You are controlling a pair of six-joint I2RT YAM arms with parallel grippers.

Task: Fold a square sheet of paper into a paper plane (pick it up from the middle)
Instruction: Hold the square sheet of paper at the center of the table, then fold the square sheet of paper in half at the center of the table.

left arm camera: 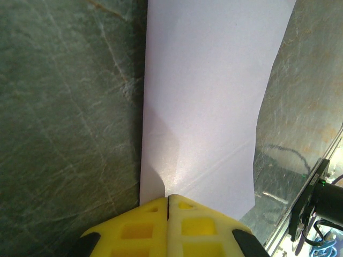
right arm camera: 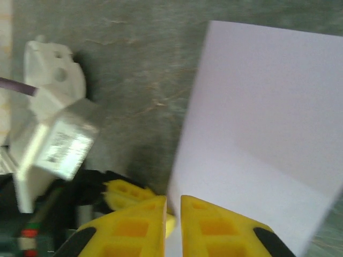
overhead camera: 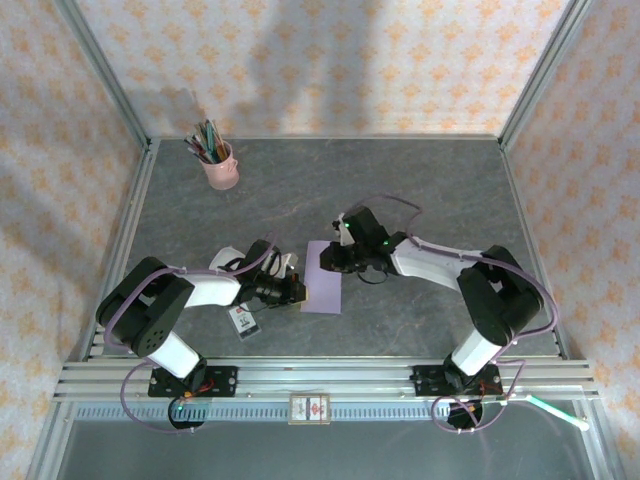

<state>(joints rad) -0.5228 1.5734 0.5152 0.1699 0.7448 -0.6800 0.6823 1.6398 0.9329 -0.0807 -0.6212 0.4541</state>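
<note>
The square sheet of paper lies in the middle of the bench. It looks folded into a tall strip with no pointy nose yet, so I think this is an early fold. Its long side runs near to far. The left gripper is pinched shut on its left edge. The right gripper, at the far end, is almost closed, and I cannot tell if it holds anything. Next, I think one gripper should hold the paper flat while the other folds a corner in.

Floral-papered walls around grey marbled tabletop

Overhead camera looks down; both wrist cameras closely face the sheet.
</note>
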